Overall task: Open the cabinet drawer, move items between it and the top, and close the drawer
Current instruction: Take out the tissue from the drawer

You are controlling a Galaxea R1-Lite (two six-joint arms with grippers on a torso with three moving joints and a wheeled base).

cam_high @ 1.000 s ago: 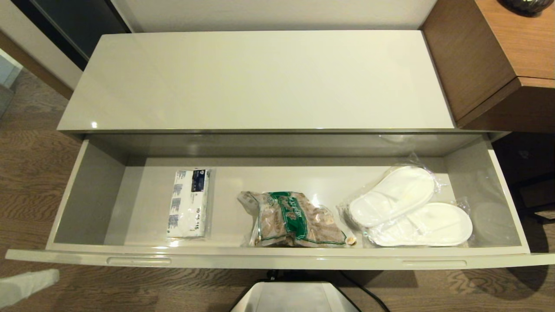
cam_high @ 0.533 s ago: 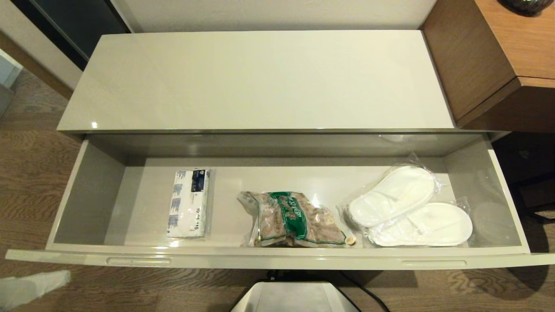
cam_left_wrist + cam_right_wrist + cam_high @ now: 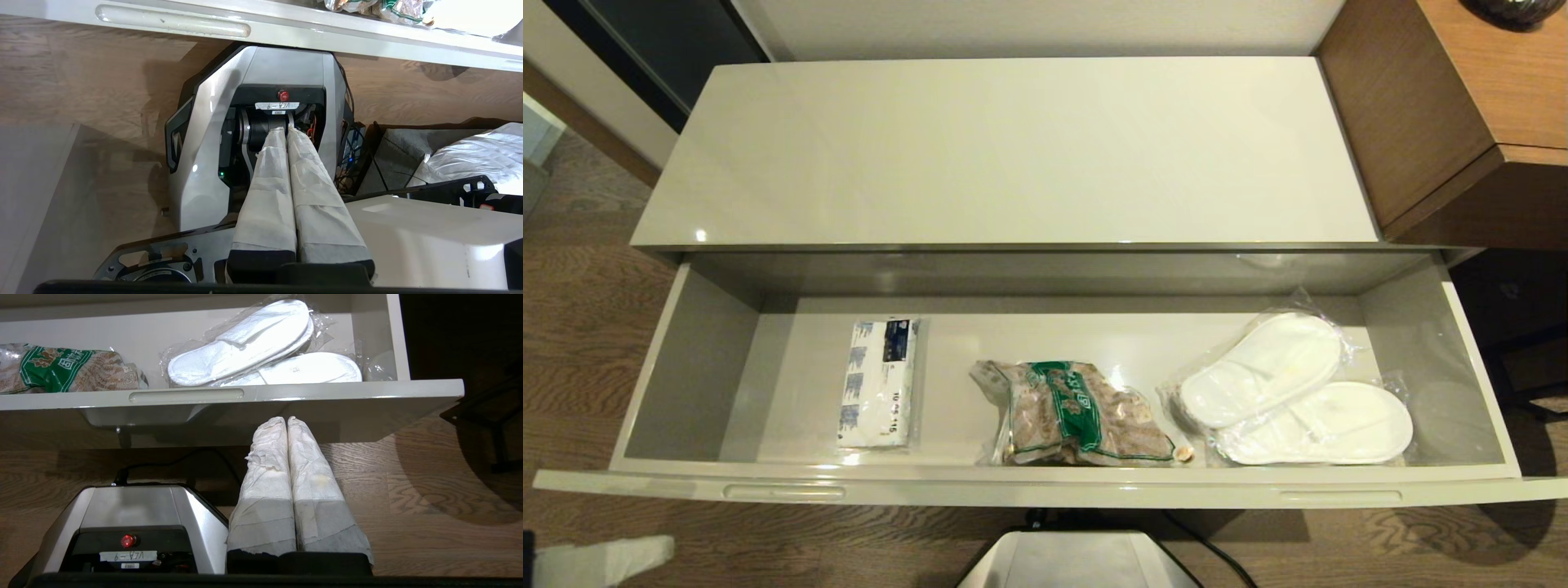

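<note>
The cabinet drawer (image 3: 1045,488) stands pulled out wide. Inside it, at the left, lies the white packet (image 3: 880,382) with blue and dark print, flat on the drawer floor. The cream-white top (image 3: 1013,155) behind it is bare. My left gripper (image 3: 663,545) is low at the near left, below and in front of the drawer's front rim (image 3: 294,27), shut with nothing in it (image 3: 286,130). My right gripper (image 3: 287,419) is out of the head view; it sits just below the drawer's right front rim (image 3: 327,392), shut and empty.
A clear bag of brown snacks with a green label (image 3: 1078,412) lies mid-drawer, and bagged white slippers (image 3: 1294,390) lie at the right. A brown wooden cabinet (image 3: 1462,106) adjoins the top on the right. My base (image 3: 1078,559) is under the drawer front.
My left gripper has slid to the right and slightly down along the near left corner of the head view. Nothing in the drawer has moved.
</note>
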